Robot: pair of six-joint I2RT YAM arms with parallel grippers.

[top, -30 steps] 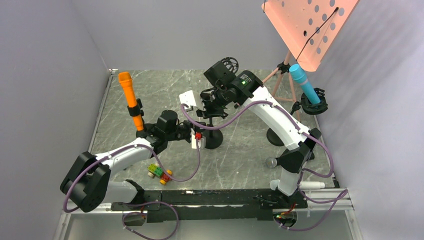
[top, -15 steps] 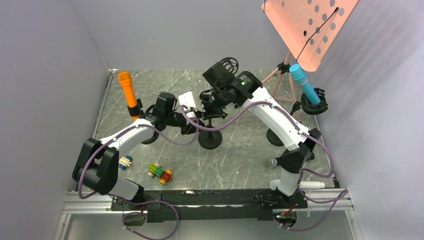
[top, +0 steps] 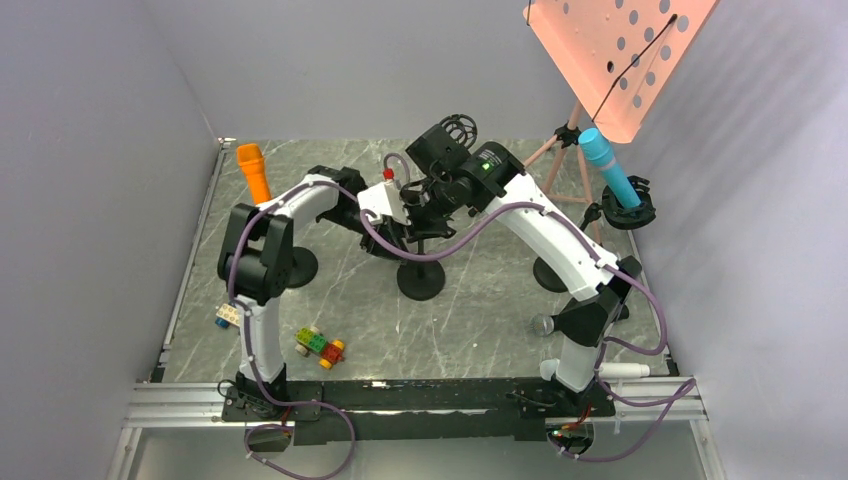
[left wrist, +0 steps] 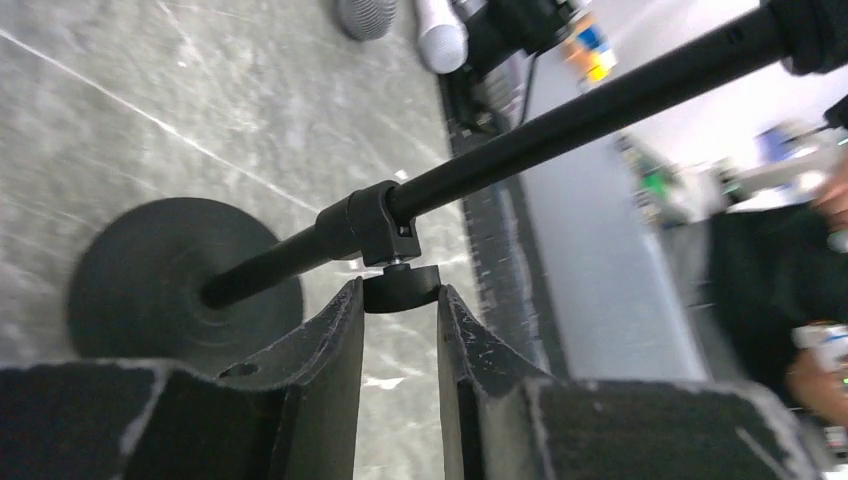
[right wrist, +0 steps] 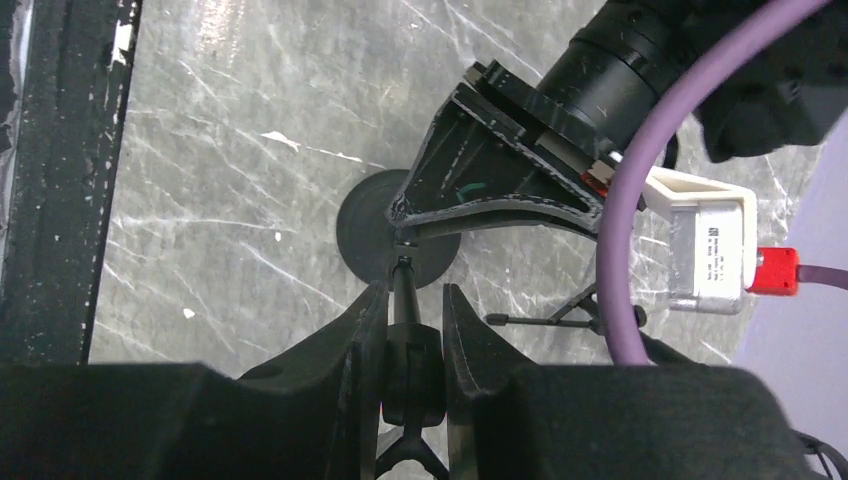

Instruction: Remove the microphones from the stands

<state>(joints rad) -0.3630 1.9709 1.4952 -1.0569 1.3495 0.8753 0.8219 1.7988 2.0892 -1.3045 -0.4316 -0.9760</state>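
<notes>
Where the arms meet: both hands crowd the centre stand (top: 421, 280), and from above most of its pole is covered.
Microphone: an empty black microphone (top: 460, 127) holder sits at the top of that stand. Only its empty rings show behind the right arm (top: 540, 225); no microphone is in them.
Right hand (right wrist: 405, 330): pinched tight on the upper stem (right wrist: 403, 285) of the stand. Whether the part between the pads is pole or clip cannot be told.
Left hand (left wrist: 398, 300): narrow, its fingertips (left wrist: 335, 330) pressed to either side of the small knob (left wrist: 400, 288) under the pole's collar (left wrist: 365, 225).
Hard to make out: the right side of the left wrist view is a blur. From above, the left hand is buried under the purple cable (top: 470, 235).
Cut off: the salmon music plate (top: 620, 50) runs out of the top edge. The orange microphone (top: 252, 172) loses its lower half behind the left arm (top: 255, 250).
Edges: grey walls (top: 100, 150) close in on three sides. The blue microphone (top: 607, 163) stands near the right one.
Open room: bare tabletop (top: 480, 320) lies between the centre base and the front rail (top: 400, 395). Toy bricks (top: 320, 347) sit at its left and a loose grey-headed microphone (top: 543, 323) at its right.
</notes>
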